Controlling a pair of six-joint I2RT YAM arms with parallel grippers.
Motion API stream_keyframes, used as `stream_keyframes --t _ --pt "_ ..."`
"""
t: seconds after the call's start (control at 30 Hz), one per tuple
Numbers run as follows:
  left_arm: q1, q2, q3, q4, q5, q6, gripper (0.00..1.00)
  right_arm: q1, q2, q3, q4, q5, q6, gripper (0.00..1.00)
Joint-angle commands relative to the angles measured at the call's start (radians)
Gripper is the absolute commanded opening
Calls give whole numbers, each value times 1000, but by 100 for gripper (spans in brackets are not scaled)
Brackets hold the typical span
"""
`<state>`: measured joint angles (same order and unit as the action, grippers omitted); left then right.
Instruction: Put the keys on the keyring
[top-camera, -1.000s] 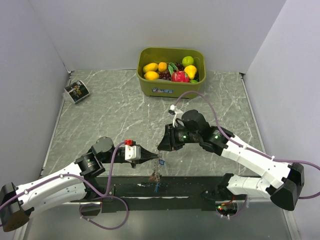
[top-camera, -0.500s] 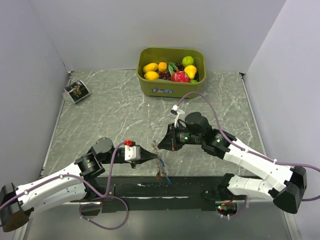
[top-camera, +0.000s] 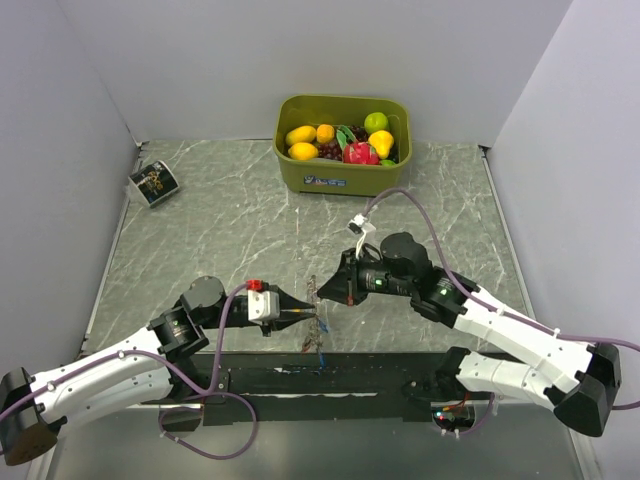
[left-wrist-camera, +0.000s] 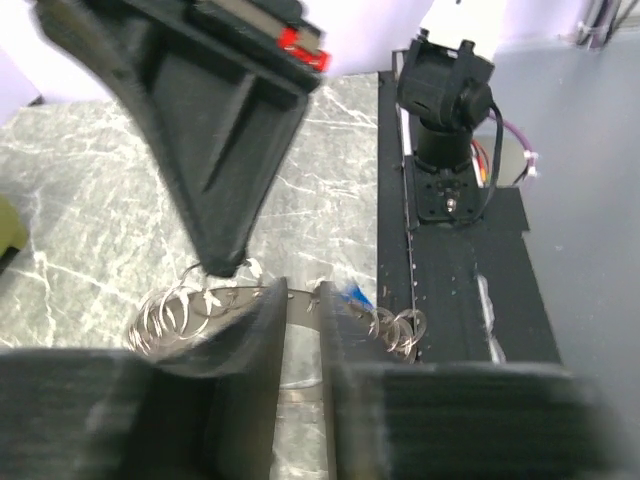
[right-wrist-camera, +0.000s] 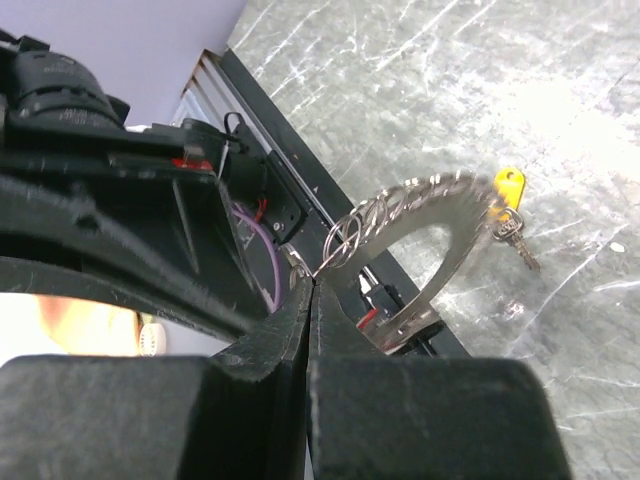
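Both grippers meet at the thin grey coiled metal keyring (right-wrist-camera: 462, 250): right gripper (right-wrist-camera: 315, 282) clamped on it, probably steadying it, left gripper (left-wrist-camera: 303, 302) slightly parted alongside.

Plain pale walls (top-camera: 300, 50), faintly lilac, close the workspace on the left, far and right sides under soft, even light. The tabletop (top-camera: 210, 230) is grey-green with white marble veining, and a black strip (top-camera: 270, 381) runs along its near edge. An olive-green bin (top-camera: 340, 178) stands against the far wall.
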<state>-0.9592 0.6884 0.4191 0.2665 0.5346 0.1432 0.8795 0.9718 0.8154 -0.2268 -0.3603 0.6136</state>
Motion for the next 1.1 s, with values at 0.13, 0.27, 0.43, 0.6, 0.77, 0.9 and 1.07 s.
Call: stream_keyframes --t 0.13,0.27,0.43,0.6,0.77,0.9,1.07 --pt "-3 -23 23 39 -74 -54 49 4 -87 -51 155 -6 0 0" --pt "-4 -29 30 36 -116 -112 64 3 -99 -56 155 1 -3 0" --pt "-4 -35 50 36 -156 -189 71 3 -104 -65 161 4 -15 0" --pt "-1 -44 55 49 -133 -226 71 3 -133 -93 199 7 -38 0" --pt "-1 -53 61 57 -90 -267 67 4 -177 -127 222 7 -74 0" --pt "-1 -53 56 65 -36 -278 65 4 -189 -131 250 8 -94 0" --pt "-1 -24 61 65 -1 -272 61 4 -193 -127 256 -3 -112 0"
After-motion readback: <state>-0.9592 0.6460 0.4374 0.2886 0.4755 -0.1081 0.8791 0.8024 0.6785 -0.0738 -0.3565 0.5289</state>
